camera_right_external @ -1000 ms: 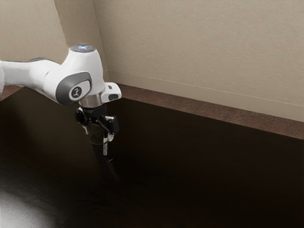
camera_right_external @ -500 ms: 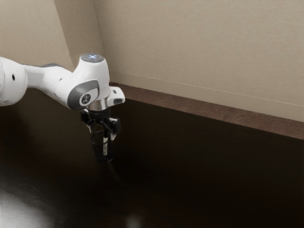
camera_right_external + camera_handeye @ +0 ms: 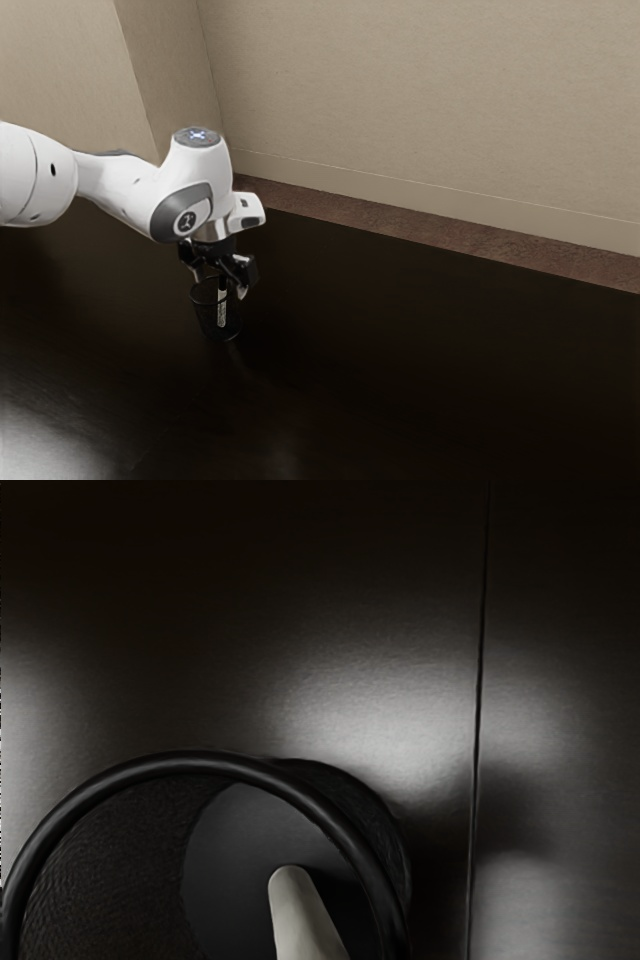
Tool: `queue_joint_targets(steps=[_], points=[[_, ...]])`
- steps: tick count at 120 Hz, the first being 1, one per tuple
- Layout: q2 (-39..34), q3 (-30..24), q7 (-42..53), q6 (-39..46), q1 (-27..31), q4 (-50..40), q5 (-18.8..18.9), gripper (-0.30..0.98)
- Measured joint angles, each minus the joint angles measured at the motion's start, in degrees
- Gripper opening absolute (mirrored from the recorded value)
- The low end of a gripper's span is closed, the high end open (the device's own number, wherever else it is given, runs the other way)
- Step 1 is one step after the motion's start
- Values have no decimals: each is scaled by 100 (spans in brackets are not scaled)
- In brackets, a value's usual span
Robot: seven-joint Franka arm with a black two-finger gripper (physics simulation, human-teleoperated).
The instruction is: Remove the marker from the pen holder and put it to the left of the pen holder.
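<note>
My gripper (image 3: pixel 219 284) is at the mouth of the pen holder (image 3: pixel 205 316), with the arm (image 3: pixel 115 183) reaching in from the exterior view's left. My fingers are spread apart, one on either side of the marker (image 3: pixel 222 309) as the exterior view shows them, and I am not gripping it. I cannot tell whether either fingertip is inside the pen holder's rim. The marker is inside the pen holder, standing nearly upright, its upper part dark and its lower part pale. In the wrist view its pale end shows within the round black rim, over the pen holder's dark floor. The pen holder stands on the dark, glossy table (image 3: pixel 430 370); a thin straight seam (image 3: pixel 478 710) runs in the tabletop near it, and a soft pale sheen lies on the wood just beside it.
</note>
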Motion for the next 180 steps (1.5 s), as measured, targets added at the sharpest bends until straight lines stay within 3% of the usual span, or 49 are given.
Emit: queue_joint_targets(steps=[8, 41, 69, 88, 106, 118, 133, 149, 160, 180], points=[[18, 0, 26, 45, 37, 4, -3, 68], [-26, 0, 112, 81, 38, 30, 64, 12], [-200, 12, 119, 70, 45, 9, 117, -3], [-709, 162, 52, -209, 70, 17, 212, -6], [-1243, 320, 10, -1136, 94, 568, 463, -7], [-640, 513, 106, -1922, 162, 1196, 488, -8], [582, 539, 433, -2738, 1111, 2023, 180, -9], [2025, 305, 859, -3533, 1564, 3457, -150, -9], [2484, 137, 1145, -3859, 1683, 3962, -251, -9], [2109, 98, 1608, -4028, 1658, 3923, -389, 28]])
